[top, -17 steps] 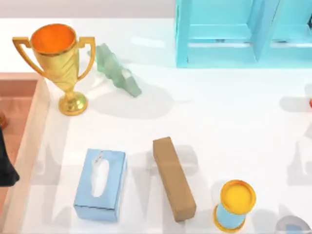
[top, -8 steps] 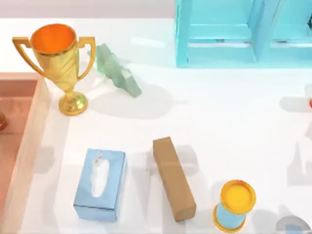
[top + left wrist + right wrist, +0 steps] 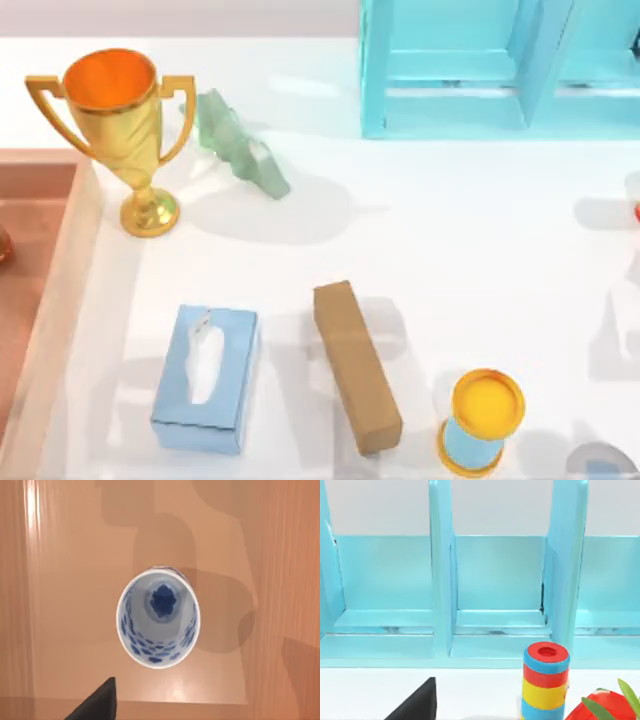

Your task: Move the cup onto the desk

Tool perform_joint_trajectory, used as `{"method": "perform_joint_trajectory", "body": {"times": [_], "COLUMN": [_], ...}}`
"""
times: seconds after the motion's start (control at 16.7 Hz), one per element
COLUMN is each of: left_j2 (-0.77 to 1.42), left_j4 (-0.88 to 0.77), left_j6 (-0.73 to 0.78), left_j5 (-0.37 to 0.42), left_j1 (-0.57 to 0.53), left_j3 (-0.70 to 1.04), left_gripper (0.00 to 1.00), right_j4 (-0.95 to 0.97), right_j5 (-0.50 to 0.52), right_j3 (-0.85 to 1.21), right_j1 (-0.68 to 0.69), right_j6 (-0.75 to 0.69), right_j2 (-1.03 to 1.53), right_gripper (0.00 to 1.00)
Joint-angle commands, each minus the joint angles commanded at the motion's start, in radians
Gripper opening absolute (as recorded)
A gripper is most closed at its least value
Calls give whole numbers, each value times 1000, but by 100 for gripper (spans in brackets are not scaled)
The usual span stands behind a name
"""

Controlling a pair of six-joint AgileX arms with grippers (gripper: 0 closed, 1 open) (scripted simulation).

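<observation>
Left wrist view: a blue-and-white cup [image 3: 158, 618] stands upright on a wood shelf [image 3: 60, 580], its mouth open straight up at my camera.
Cup's place: on the wood, not on the desk [image 3: 450, 250]; in the top view that wood lies along the desk's left edge, lower than the white top.
Left gripper [image 3: 97, 705]: hanging over the cup, looking down into it; whether it is released or clenched I cannot tell, and it grasps nothing that I can see.
Right gripper [image 3: 417, 705]: idle near the desk's back right corner, facing the teal rack [image 3: 495, 580]; grip state cannot tell.
Key relation: the cup is directly below my left gripper and its long axis is vertical, so I judge the approach to be a straight descent onto the rim or wall. The left arm is by far the nearer.
Not the target: a yellow-topped can [image 3: 484, 420] already stands at the desk's front edge, toward the right corner.
Landing spot: bare white top near the left edge, between the trophy [image 3: 115, 125] and the tissue box [image 3: 205, 378], looks free.
Step in hand: pre-grasp; lift not yet begun.
</observation>
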Motion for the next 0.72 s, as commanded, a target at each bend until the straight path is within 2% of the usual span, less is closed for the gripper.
{"method": "perform_joint_trajectory", "body": {"times": [0.3,0.72], "left_j2": [241,269], "left_j4": [-189,-210], "left_j6": [47,52], "left_j5": [-1,-1], "left_j1": [43,45], "left_j3": [212,238], "left_gripper": [100,100], "right_j4": [0,0], "right_j5": [0,0], "right_j3": [0,0], "right_j1": [0,0], "right_j6": [0,0], "right_j2": [0,0], "right_gripper": [100,100]}}
